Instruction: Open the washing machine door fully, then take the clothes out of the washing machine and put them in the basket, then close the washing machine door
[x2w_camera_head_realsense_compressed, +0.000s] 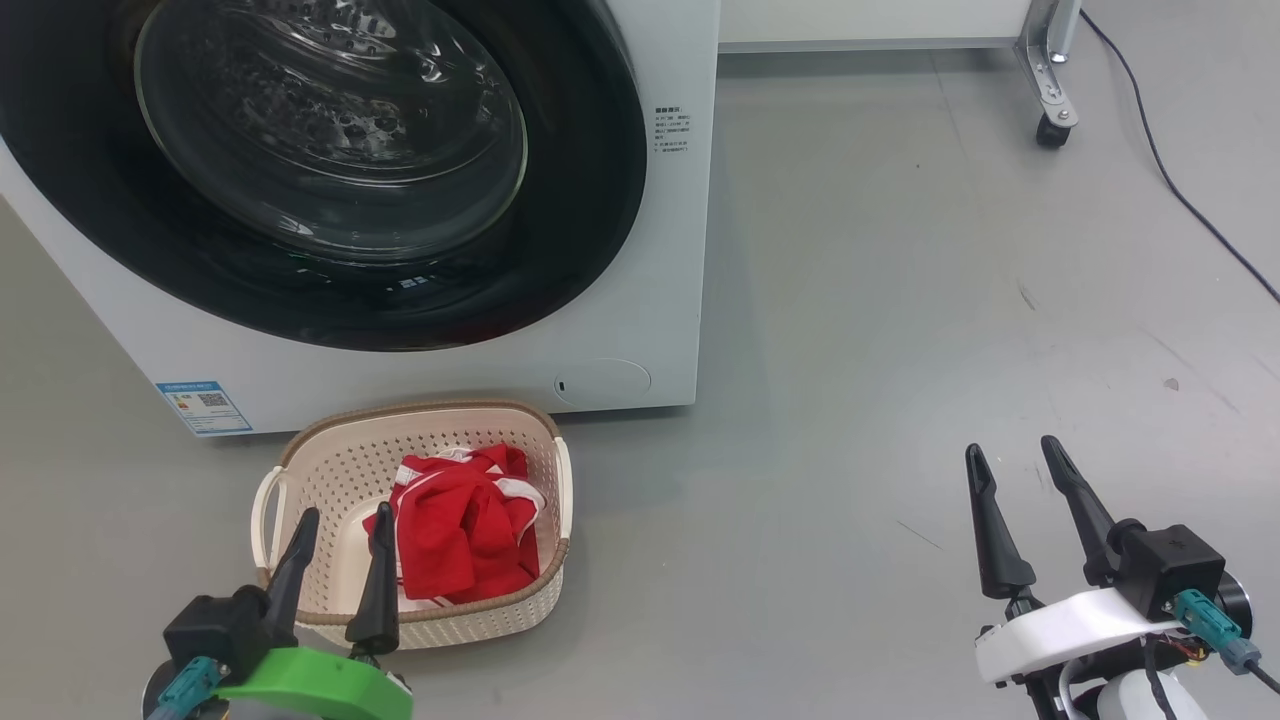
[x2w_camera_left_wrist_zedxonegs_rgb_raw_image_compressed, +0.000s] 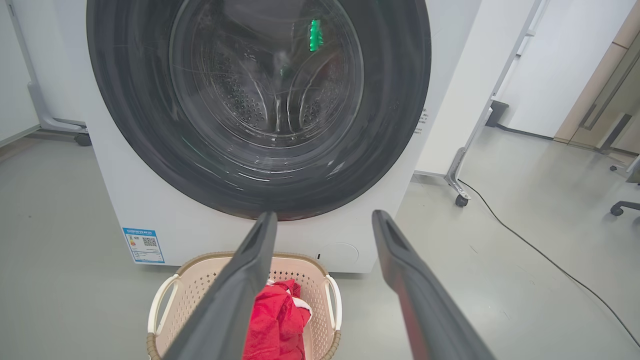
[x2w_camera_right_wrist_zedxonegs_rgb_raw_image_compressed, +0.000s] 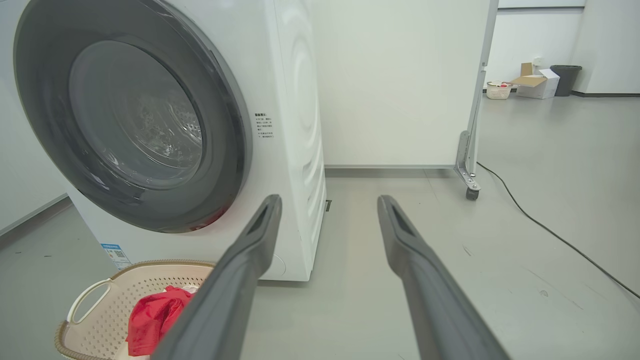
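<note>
We judge everything done: washing machine door (x2w_camera_head_realsense_compressed: 585, 200) shut, clothes (x2w_camera_head_realsense_compressed: 460, 530) in the basket (x2w_camera_head_realsense_compressed: 330, 460) at its six o'clock; our left hand (x2w_camera_head_realsense_compressed: 345, 512) and right hand (x2w_camera_head_realsense_compressed: 1011, 446) gape wide, holding nothing.

The door (x2w_camera_head_realsense_compressed: 320, 160) is rimmed in glossy black around clear, reflective glass. The washer (x2w_camera_head_realsense_compressed: 680, 250) is cased in smooth white panels. The basket (x2w_camera_head_realsense_compressed: 330, 470) is moulded in matt cream perforated plastic, its rim given a brown woven look. The clothes (x2w_camera_head_realsense_compressed: 450, 530) are made of soft red cloth. The floor (x2w_camera_head_realsense_compressed: 900, 300) is finished smooth and grey.
</note>
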